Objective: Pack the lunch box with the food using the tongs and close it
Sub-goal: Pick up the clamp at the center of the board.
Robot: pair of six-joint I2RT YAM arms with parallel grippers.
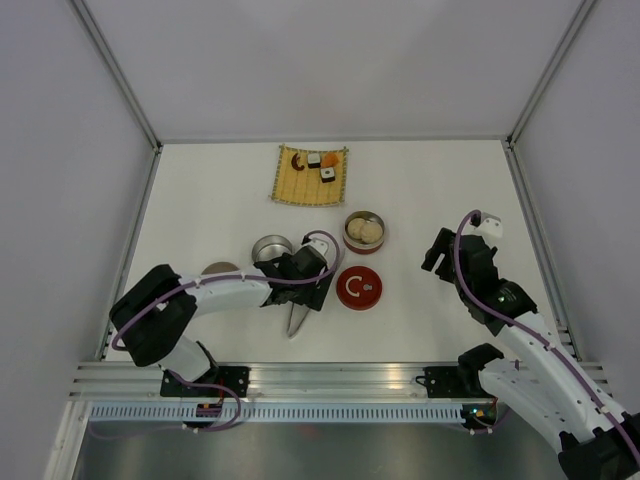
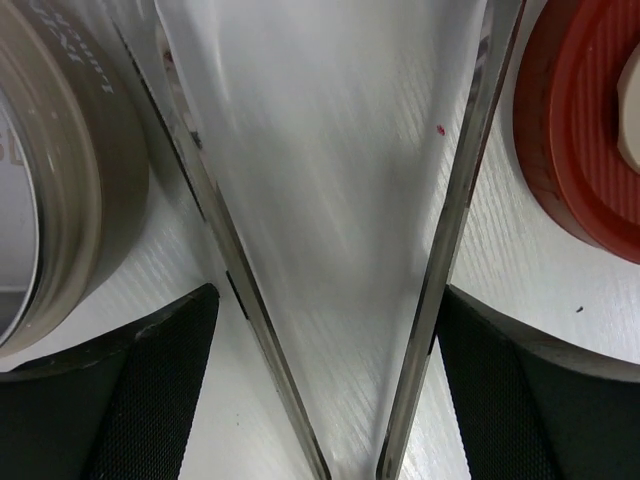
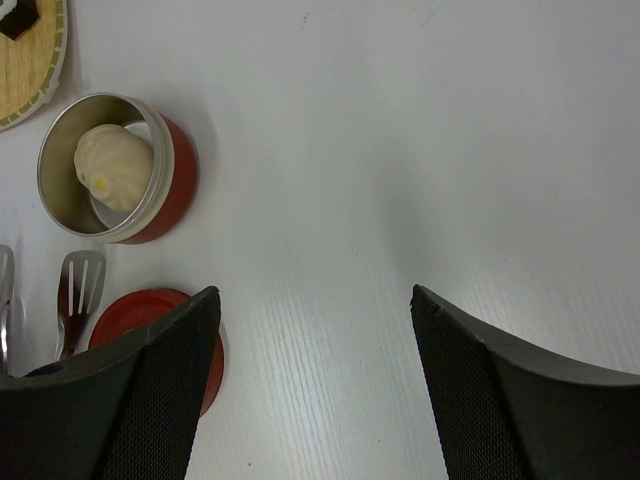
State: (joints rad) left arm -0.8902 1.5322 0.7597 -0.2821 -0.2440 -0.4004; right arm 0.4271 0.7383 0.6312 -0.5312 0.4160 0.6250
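Note:
The silver tongs (image 1: 297, 320) lie on the table between a silver tin (image 1: 271, 248) and a red lid (image 1: 358, 288). My left gripper (image 1: 300, 285) sits low over them. In the left wrist view its open fingers (image 2: 325, 290) straddle both tong arms (image 2: 450, 230). The right finger is against the right arm, while the left finger stands apart from the left arm. White buns (image 1: 364, 230) rest in a red tin (image 3: 180, 180). Rolls (image 1: 327, 174), an orange piece (image 1: 333, 157) and a dark piece (image 1: 297, 160) lie on the bamboo mat (image 1: 290, 185). My right gripper (image 3: 314, 292) hangs open over bare table.
A second round metal piece (image 1: 220, 268) shows partly behind my left forearm. In the right wrist view the forked tong tips (image 3: 80, 285) lie just left of the red lid (image 3: 130, 310). White walls close in the table at the back and both sides.

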